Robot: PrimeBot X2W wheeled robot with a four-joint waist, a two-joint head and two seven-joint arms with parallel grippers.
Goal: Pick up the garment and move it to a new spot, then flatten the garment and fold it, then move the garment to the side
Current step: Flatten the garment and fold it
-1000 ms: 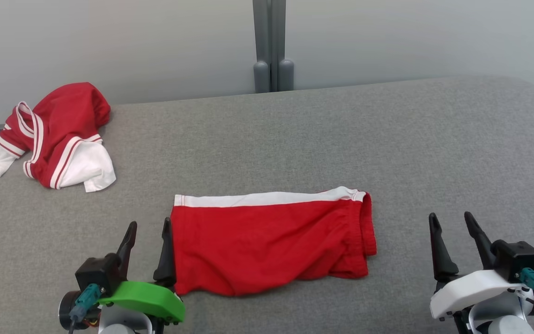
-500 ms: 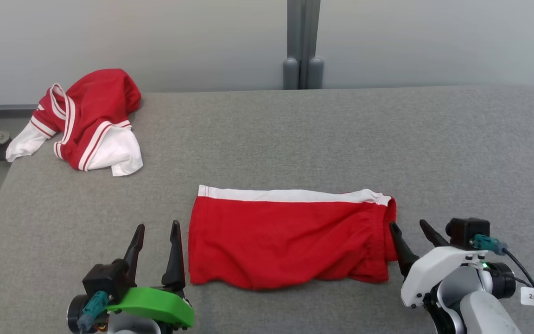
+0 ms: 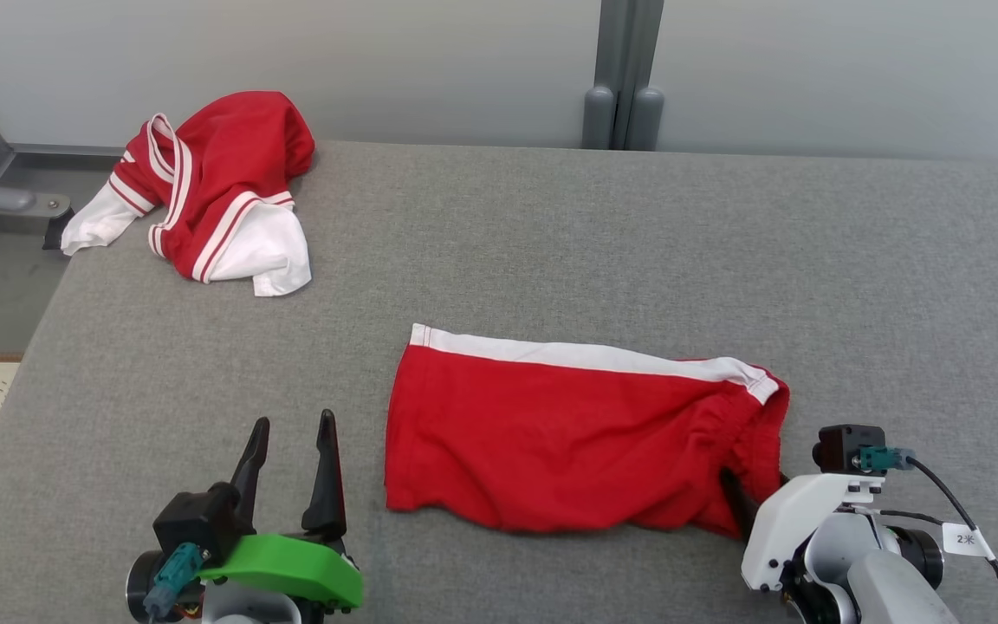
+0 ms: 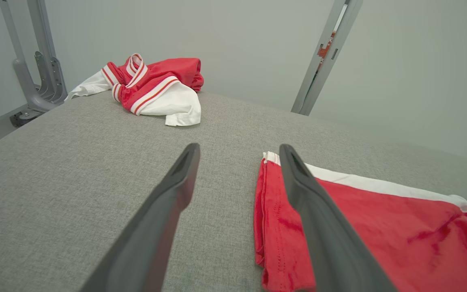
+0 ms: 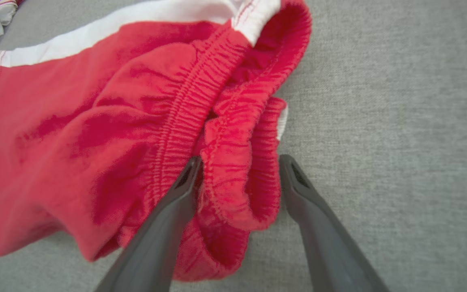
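Nearest, right side: the white-shelled right gripper (image 5: 240, 159) has come in from open table to the right end of the red shorts with a white side stripe (image 3: 568, 433). Its two dark fingers are spread apart and straddle the bunched elastic waistband, one finger tucked against the gathered fabric and the other on bare table just outside it. Nothing is pinched yet. The waistband end now looks ruffled and slightly lifted where it was flatter a second ago.

Nearest, left side: the green-shelled left gripper (image 3: 293, 422) keeps its fingers apart, holding nothing, just left of the shorts' hem edge.

The shorts lie folded in the near middle of the grey fabric-covered table (image 3: 551, 243). We judge the fold is not finished and that the right gripper is lining up a grip to fold the waistband end over.

The whole head view has swung, so we put the apparent drift of objects down to the camera.

Far left: a crumpled red-and-white jersey (image 3: 222, 191), untouched.
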